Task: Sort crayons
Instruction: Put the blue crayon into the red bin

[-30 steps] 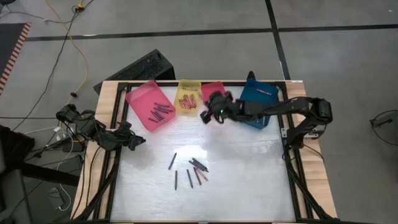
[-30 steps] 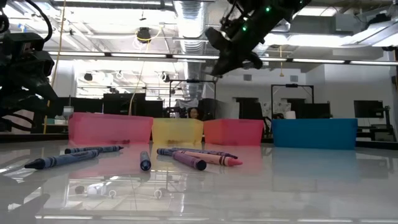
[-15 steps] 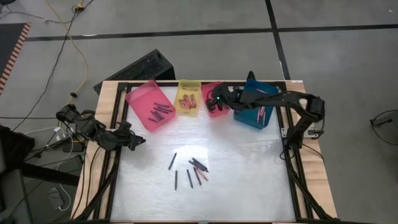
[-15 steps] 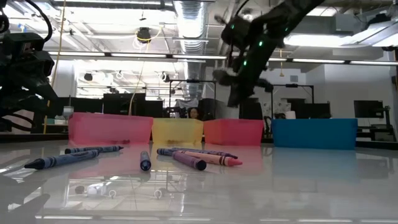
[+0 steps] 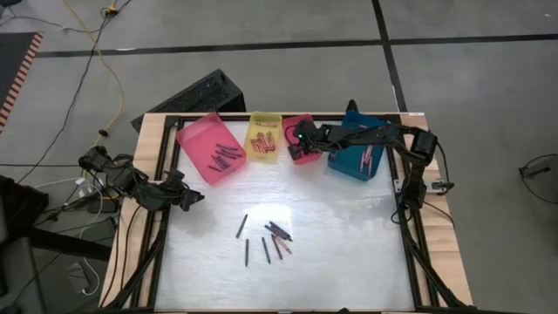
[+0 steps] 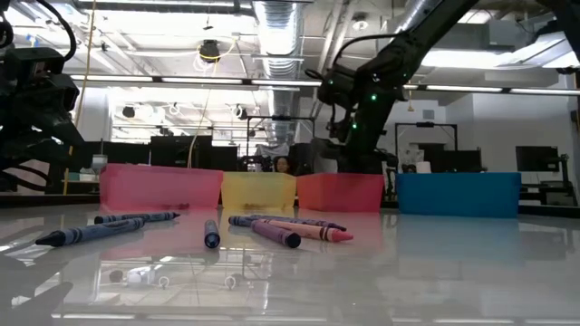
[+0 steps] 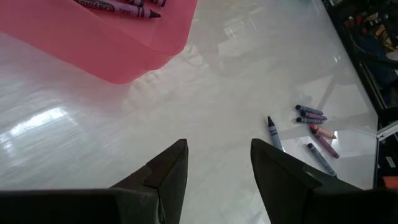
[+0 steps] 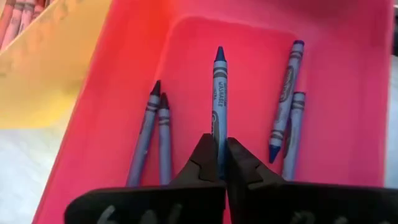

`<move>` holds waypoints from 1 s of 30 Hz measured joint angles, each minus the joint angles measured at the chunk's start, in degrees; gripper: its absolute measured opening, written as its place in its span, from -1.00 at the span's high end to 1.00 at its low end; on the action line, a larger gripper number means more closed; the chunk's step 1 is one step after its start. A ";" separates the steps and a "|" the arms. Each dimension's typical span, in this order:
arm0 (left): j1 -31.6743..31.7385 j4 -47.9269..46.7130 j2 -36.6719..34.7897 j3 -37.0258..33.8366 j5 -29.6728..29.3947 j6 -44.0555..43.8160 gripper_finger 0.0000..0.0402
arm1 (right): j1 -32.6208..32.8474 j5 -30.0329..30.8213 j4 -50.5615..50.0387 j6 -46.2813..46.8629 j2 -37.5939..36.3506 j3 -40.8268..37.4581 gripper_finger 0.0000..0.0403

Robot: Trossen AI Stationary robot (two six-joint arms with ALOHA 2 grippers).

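My right gripper (image 8: 219, 163) hangs over the red tray (image 5: 302, 123) at the table's far edge, shut on a blue crayon (image 8: 219, 93). Several more blue crayons (image 8: 158, 134) lie flat on that tray's floor. A loose group of crayons (image 5: 267, 239) lies on the table's middle, also seen in the low view (image 6: 272, 231). My left gripper (image 7: 217, 165) waits open at the table's left edge (image 5: 187, 199), touching nothing. My right gripper pinches the blue crayon between its two fingers, on the wrapped body near the blunt end (image 8: 218, 140). The fingers slant down from above and lie along the crayon. Its tip (image 8: 219, 53) points ahead into the red tray; whether it touches the floor I cannot tell.
Along the far edge stand a pink tray (image 5: 209, 148) with dark crayons, a yellow tray (image 5: 263, 137) with red ones, the red tray and a blue tray (image 5: 357, 150). The right arm (image 5: 384, 135) reaches across above the blue tray.
My right gripper has gone down and toward the table's far edge, from high above the table beside the trays to low over the red tray, tipping more steeply downward as it sank. It has stayed shut.
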 joint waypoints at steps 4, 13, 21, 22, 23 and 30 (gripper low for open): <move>0.00 0.00 0.00 -0.01 -0.02 0.00 0.18 | -0.53 -0.22 0.39 0.09 -0.04 0.00 0.83; 0.02 0.00 0.00 -0.01 -0.06 -0.01 0.18 | -0.93 -7.45 -1.51 -3.77 -0.62 4.79 0.61; 0.02 0.00 -0.01 -0.01 -0.07 0.00 0.18 | 1.20 -7.79 -8.07 -11.51 -4.79 16.78 0.61; 0.01 0.00 -0.01 0.01 -0.12 -0.01 0.18 | 1.86 -7.84 -8.50 -12.47 -5.56 18.31 0.61; 0.02 0.00 -0.02 0.02 -0.03 -0.02 0.18 | 2.69 -7.73 -8.90 -13.48 -6.23 19.61 0.61; 0.02 0.00 -0.02 0.01 -0.13 -0.01 0.18 | 11.42 -7.78 -9.55 -15.54 -10.61 23.54 0.61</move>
